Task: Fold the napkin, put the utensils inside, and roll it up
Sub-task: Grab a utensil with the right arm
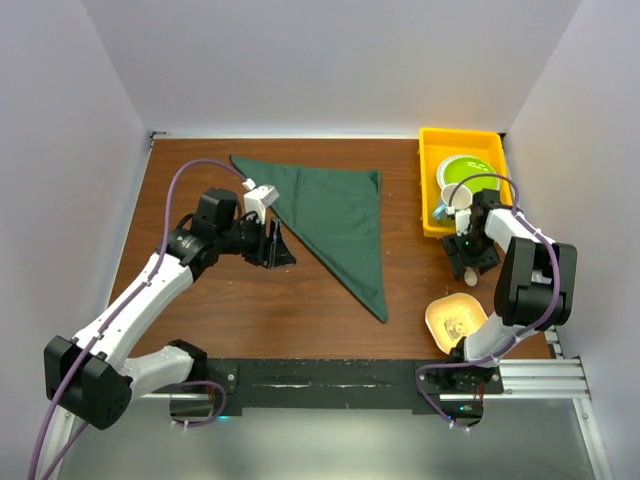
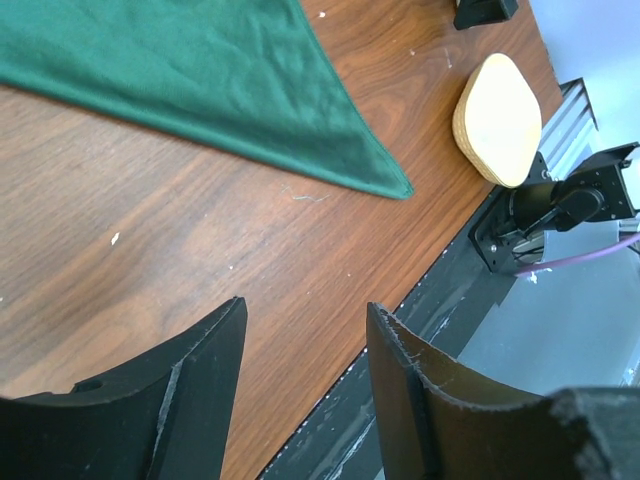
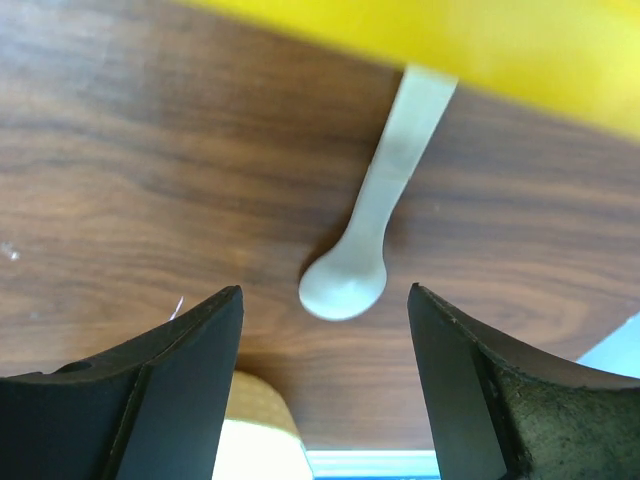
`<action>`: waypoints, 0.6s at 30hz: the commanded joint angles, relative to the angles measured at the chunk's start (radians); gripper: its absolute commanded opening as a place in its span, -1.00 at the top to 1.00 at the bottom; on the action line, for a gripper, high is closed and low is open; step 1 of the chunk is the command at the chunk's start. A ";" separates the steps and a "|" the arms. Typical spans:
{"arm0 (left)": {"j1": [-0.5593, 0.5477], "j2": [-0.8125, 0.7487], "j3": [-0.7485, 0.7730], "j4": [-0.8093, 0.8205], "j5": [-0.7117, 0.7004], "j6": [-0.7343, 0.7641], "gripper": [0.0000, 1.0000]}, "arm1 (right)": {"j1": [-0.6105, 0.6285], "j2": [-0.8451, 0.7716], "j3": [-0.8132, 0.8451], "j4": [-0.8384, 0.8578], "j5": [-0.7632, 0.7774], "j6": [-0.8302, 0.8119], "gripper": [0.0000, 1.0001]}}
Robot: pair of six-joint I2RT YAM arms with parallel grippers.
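Green napkin (image 1: 332,216) triangular; spoon (image 3: 372,215) on table (image 1: 250,300) (handle by tray (image 1: 428,185) edge).

A yellow tray (image 1: 460,136) sits at the brown table's (image 1: 260,320) far right corner, holding a green bowl (image 1: 470,172). A small pale yellow dish (image 1: 453,320) lies nearer, well apart.

Napkin (image 1: 335,225): dark green woven cloth, matt, lightly creased. Table (image 1: 280,320): dark wood grain, smooth, faint sheen. Spoon (image 3: 380,200): pale, smooth, matt, plastic-like. Tray (image 1: 460,134): yellow plastic, glossy.
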 commanded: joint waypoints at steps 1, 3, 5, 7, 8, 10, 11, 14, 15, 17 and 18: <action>0.015 -0.005 -0.017 0.001 0.022 0.010 -0.11 | -0.003 0.020 0.012 0.062 -0.027 -0.019 -0.42; 0.017 -0.005 -0.016 -0.005 0.020 0.011 -0.11 | -0.003 0.028 -0.007 0.073 -0.018 -0.018 -0.40; 0.020 -0.006 -0.016 -0.014 0.013 0.016 -0.11 | -0.003 0.028 -0.024 0.098 -0.018 -0.016 -0.37; 0.023 -0.009 -0.019 -0.016 0.010 0.016 -0.11 | -0.003 0.026 -0.039 0.105 -0.024 -0.013 -0.26; 0.024 -0.011 -0.020 -0.016 0.010 0.018 -0.11 | -0.003 0.026 -0.042 0.107 -0.025 -0.012 -0.22; 0.027 -0.014 -0.025 -0.016 0.013 0.016 -0.11 | -0.003 0.025 -0.053 0.113 -0.027 -0.015 -0.05; 0.027 -0.015 -0.025 -0.016 0.014 0.016 -0.11 | -0.003 0.026 -0.053 0.112 -0.024 -0.019 0.02; 0.029 -0.020 -0.028 -0.018 0.011 0.018 -0.11 | -0.003 0.042 -0.048 0.112 -0.018 -0.027 0.20; 0.029 -0.020 -0.028 -0.018 0.011 0.021 -0.11 | -0.003 0.045 -0.044 0.110 -0.014 -0.027 0.22; 0.031 -0.025 -0.031 -0.025 0.010 0.022 -0.11 | -0.004 0.055 -0.034 0.101 -0.005 -0.030 0.35; 0.032 -0.026 -0.032 -0.027 0.008 0.024 -0.10 | -0.003 0.054 -0.030 0.098 -0.004 -0.030 0.42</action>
